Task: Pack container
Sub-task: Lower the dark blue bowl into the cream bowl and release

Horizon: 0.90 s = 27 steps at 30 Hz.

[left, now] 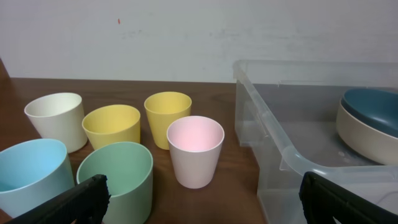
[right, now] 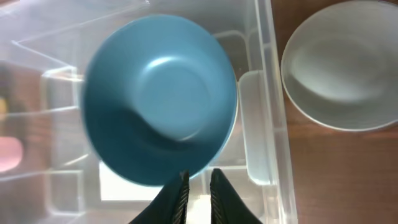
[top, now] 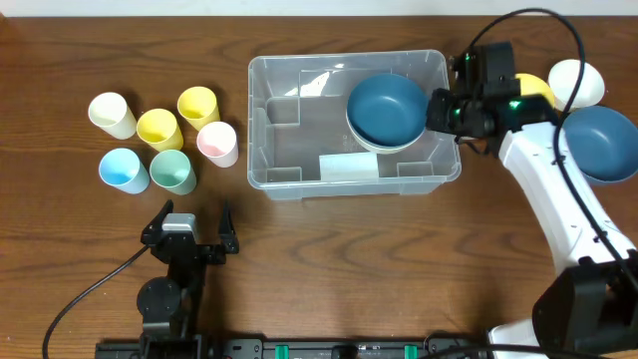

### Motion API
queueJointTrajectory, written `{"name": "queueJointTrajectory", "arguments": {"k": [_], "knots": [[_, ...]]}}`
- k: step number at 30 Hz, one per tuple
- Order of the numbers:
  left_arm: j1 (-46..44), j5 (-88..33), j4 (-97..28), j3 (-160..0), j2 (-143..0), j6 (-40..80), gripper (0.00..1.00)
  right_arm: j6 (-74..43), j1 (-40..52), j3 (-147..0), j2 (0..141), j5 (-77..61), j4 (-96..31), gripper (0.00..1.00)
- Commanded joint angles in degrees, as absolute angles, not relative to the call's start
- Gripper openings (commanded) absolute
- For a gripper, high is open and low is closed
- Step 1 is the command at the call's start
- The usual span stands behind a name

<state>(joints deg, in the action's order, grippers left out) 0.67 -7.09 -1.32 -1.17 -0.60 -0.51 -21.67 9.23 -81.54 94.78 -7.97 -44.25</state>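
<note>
The clear container (top: 256, 120) sits mid-table; its wall fills the right of the left wrist view (left: 273, 146) and its rim crosses the right wrist view (right: 268, 93). Inside, at its right end, a dark blue bowl (top: 387, 108) (left: 373, 102) rests in a cream bowl (left: 367, 138). My right gripper (top: 440, 110) hovers over the container's right end. Its jaws (right: 199, 182) stand slightly apart with nothing between them, just below the blurred blue bowl (right: 158, 99). My left gripper (top: 191, 221) (left: 204, 186) is wide open near the front edge, holding nothing.
Several cups stand left of the container: cream (top: 112, 115), two yellow (top: 158, 127) (top: 197, 105), pink (top: 217, 143), light blue (top: 123, 170) and green (top: 172, 171). Right of the container lie a yellow bowl (top: 534, 88), a white bowl (top: 576, 82) (right: 339, 68) and another blue bowl (top: 603, 142).
</note>
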Motion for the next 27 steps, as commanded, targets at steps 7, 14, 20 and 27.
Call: {"name": "queueJointTrajectory", "arguments": {"k": [7, 14, 20, 27], "knots": [[0.95, -7.9, -3.4, -0.23, -0.36, -1.5, 0.98, -23.59, -4.01, -98.41, 90.21, -5.43, -62.28, 0.31], [0.95, -7.9, -3.4, -0.23, -0.36, -1.5, 0.98, -28.4, -23.79, -95.02, 92.23, -6.17, -70.5, 0.43], [0.95, -7.9, -3.4, -0.23, -0.36, -1.5, 0.98, -28.71, -36.12, -86.3, 92.66, -6.46, -66.59, 0.46], [0.95, -7.9, -3.4, -0.23, -0.36, -1.5, 0.98, -30.89, -44.71, -75.22, 92.66, -7.01, -56.51, 0.45]]}}
